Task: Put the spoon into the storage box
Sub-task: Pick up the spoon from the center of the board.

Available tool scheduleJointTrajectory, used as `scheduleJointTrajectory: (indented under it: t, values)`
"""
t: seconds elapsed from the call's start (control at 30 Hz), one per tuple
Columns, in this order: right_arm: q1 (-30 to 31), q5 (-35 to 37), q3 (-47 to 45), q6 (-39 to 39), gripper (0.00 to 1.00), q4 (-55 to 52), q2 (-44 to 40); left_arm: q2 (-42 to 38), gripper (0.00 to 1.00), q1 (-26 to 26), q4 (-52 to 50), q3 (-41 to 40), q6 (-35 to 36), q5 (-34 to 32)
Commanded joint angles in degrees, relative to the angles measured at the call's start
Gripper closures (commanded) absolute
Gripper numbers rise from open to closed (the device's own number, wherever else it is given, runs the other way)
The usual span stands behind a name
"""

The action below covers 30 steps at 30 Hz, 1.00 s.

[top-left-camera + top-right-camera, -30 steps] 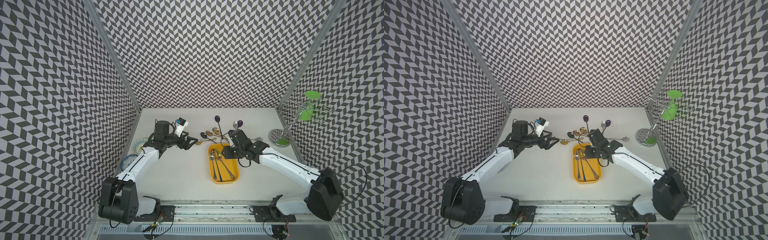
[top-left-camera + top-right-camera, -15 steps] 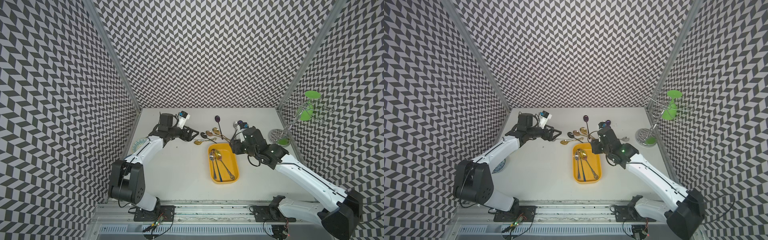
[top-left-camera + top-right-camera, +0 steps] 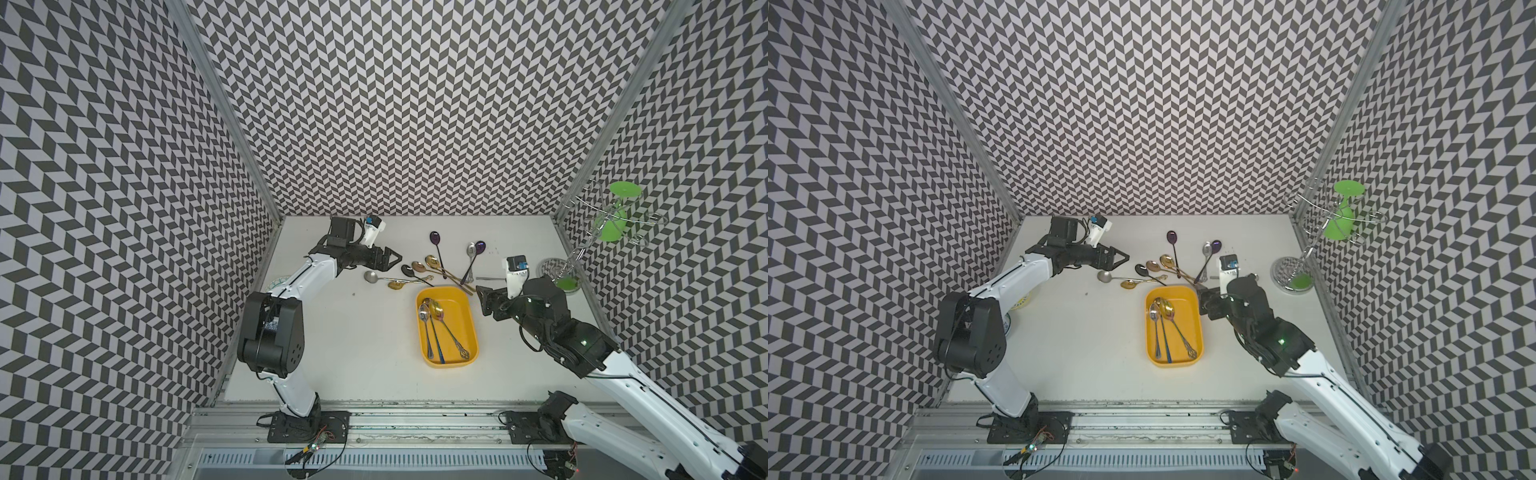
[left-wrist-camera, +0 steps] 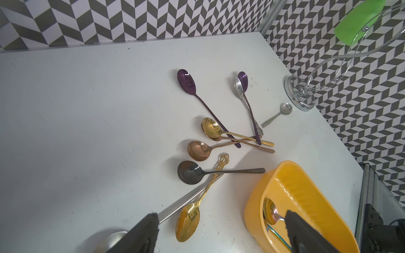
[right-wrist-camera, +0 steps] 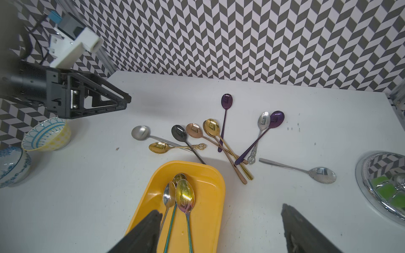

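Right wrist view: right gripper empty, fingers spread wide, at the far right corner of the storage box.
Left gripper: also empty, fingers apart, poised over the left end of the scatter, near the round silver spoon.
Storage box: yellow tray, mid-table; three spoons inside, bowls at the far end, handles toward the near end.
On the table: nine spoons by count, just beyond the box's far rim, several handles crossing; a plain silver spoon lies alone at the right.
Step in hand: apparently a fresh pick, with neither gripper on a spoon yet.
Next move: come down over a clear handle and pinch across it. The plain silver spoon looks easiest for the right arm. The round one crosses a small gold spoon and may drag it.
Other containers: two patterned bowls at the left edge, the yellow one seemingly empty; a wire stand at the right carries a green cup.
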Motion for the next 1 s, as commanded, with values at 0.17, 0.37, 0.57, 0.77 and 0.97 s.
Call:
scheduleJointTrajectory:
  t: [0.17, 0.37, 0.57, 0.77, 0.97]
  values:
    - [-0.25, 5.15, -7.53, -5.15, 0.0, 11.11, -7.83, 5.27, 0.05, -0.99, -3.48, 5.36, -0.27, -1.26]
    - [-0.22, 8.99, -12.17, -6.02, 0.0, 14.8, -12.74, 11.6, 0.1, -1.11, -6.39, 11.81, -0.8, 1.22]
    - [-0.24, 10.25, -13.97, -6.47, 0.0, 16.3, -14.53, 17.72, 0.2, -1.11, -8.45, 16.6, -1.22, 3.53]
    - [-0.24, 10.65, -14.32, -6.75, 0.0, 16.65, -14.42, 21.73, 0.28, -1.07, -9.18, 18.31, -1.89, 4.51]
    - [-0.25, 10.23, -14.43, -6.82, 0.0, 16.77, -14.35, 24.73, 0.33, -1.07, -9.5, 19.83, -2.75, 6.07]
